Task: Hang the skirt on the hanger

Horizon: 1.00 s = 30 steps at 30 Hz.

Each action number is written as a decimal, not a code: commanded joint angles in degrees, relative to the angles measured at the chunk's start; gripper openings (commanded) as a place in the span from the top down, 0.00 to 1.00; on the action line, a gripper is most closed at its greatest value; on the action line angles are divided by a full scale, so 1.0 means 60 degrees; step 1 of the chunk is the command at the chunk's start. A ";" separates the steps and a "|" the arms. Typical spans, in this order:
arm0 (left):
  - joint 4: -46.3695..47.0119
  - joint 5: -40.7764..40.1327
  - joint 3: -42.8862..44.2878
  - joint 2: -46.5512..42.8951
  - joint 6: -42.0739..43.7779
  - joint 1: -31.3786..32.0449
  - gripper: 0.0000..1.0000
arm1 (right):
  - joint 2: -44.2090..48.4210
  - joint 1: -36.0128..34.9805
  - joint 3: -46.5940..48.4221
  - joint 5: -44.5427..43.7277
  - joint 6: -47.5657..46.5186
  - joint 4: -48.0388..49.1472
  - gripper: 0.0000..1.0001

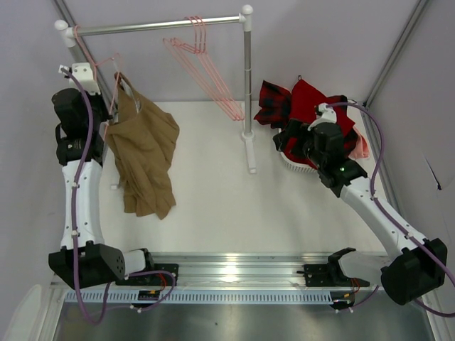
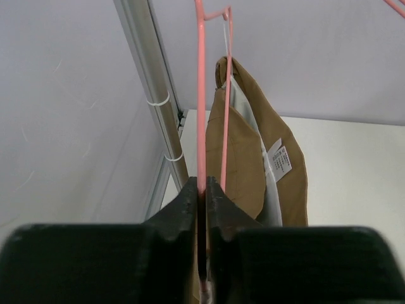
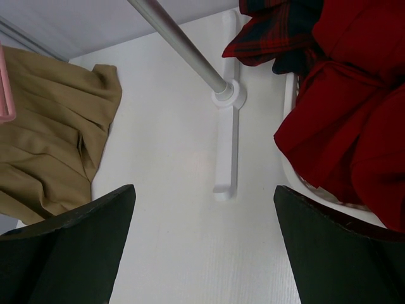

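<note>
The tan skirt hangs from a thin pink hanger at the left end of the rail, and its lower part drapes onto the table. In the left wrist view the hanger's wire runs straight up out of my left gripper, whose jaws are shut on it. The skirt with its pale lining and label hangs just to the right. From above, the left gripper sits against the skirt's top edge. My right gripper stands wide open and empty over the table, left of the basket; the skirt lies to its left.
A metal rail on a white post carries several spare pink hangers. The post's foot lies ahead of the right gripper. A white basket holds a red garment and a red-and-black plaid cloth.
</note>
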<state>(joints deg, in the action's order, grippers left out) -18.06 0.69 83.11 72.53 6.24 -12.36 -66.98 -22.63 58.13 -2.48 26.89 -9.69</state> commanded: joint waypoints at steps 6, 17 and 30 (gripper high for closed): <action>0.0042 0.0383 0.0370 -0.0868 -0.0424 -0.0093 0.29 | -0.0671 0.0051 0.1809 -0.0362 -0.0497 -0.1371 0.01; -0.3533 0.1532 0.4310 -0.1585 -0.2357 -0.0064 0.01 | -0.0425 0.0168 0.3187 -0.1269 -0.1112 -0.1856 0.01; -0.2546 0.1336 -0.0294 -0.3383 -0.3427 0.4535 0.01 | 0.1214 0.0169 0.3790 -0.1052 -0.1011 -0.1007 0.01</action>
<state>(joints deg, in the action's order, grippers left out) -33.74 11.99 90.35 53.45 -11.64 12.62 -63.90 -21.67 80.58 -9.87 20.88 -20.05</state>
